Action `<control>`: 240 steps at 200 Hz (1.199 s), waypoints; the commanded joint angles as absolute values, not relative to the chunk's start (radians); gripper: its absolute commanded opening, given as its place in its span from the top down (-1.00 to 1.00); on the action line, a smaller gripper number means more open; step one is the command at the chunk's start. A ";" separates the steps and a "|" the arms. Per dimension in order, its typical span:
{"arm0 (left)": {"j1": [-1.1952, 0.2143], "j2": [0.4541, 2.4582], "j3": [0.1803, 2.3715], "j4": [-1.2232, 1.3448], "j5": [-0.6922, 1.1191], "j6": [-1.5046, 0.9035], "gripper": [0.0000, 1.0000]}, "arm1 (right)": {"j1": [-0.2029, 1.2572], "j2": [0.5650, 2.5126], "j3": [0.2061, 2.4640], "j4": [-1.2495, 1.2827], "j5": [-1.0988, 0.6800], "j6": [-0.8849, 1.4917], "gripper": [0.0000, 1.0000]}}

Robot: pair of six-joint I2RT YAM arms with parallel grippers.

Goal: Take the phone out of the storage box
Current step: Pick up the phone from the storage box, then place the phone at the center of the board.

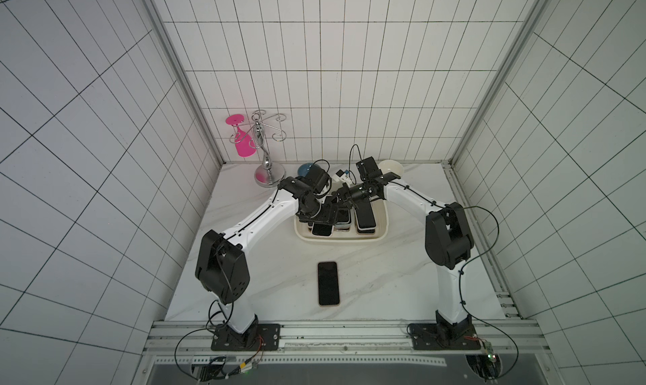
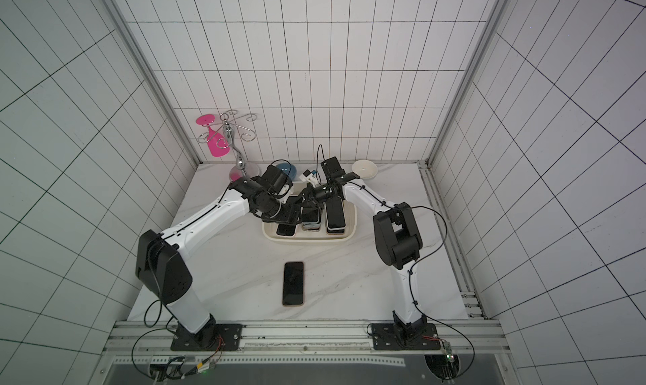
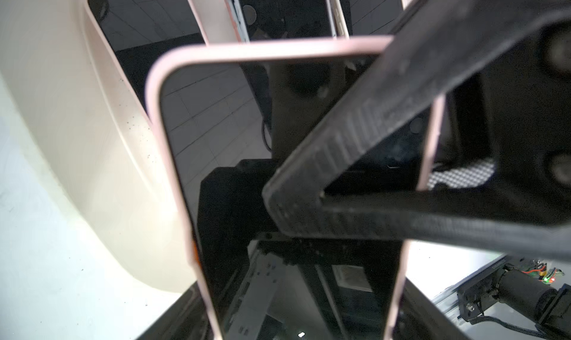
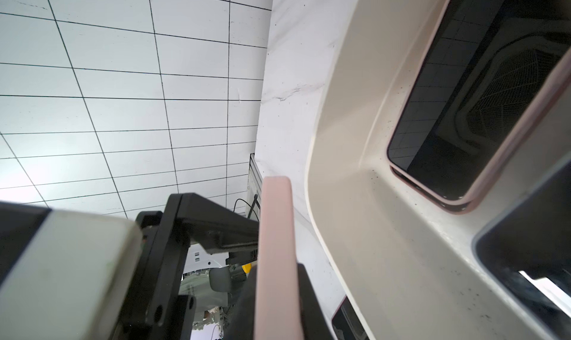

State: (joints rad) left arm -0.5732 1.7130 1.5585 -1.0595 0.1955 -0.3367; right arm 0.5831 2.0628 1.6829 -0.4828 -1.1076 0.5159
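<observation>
Top view: right arm (image 1: 409, 197) over storage box (image 1: 344, 241)

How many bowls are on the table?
2. Blue bowl behind the storage box, partly covered by the left arm; white bowl behind its right corner. Others may be hidden.

The black-glass phone in a pale pink case (image 3: 216, 122) is showing a mirror-glossy screen and a smooth matt rim. The ribbed black plastic gripper finger (image 3: 355, 137) is looking dull and rough. The cream-white plastic storage box (image 4: 386, 261) is gleaming softly, smooth but dust-speckled, and the white marble-look tabletop (image 1: 279, 261) is shining.
</observation>
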 commanded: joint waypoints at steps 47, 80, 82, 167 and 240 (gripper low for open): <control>-0.459 1.486 1.561 -0.965 0.266 -0.393 -0.97 | 0.516 1.656 1.327 -0.758 -0.917 0.287 1.00; -0.435 1.467 1.525 -0.939 0.233 -0.384 -0.96 | 0.537 1.488 1.099 -0.739 -0.881 0.296 1.00; -0.436 1.473 1.527 -0.942 0.231 -0.385 -0.96 | 0.539 1.485 1.091 -0.718 -0.881 0.296 1.00; -0.439 1.530 1.500 -0.945 0.192 -0.408 -0.96 | 0.682 1.602 0.913 -0.498 -0.874 0.377 1.00; -0.439 1.533 1.468 -0.936 0.180 -0.401 -0.96 | 0.712 1.699 0.896 -0.415 -0.870 0.411 1.00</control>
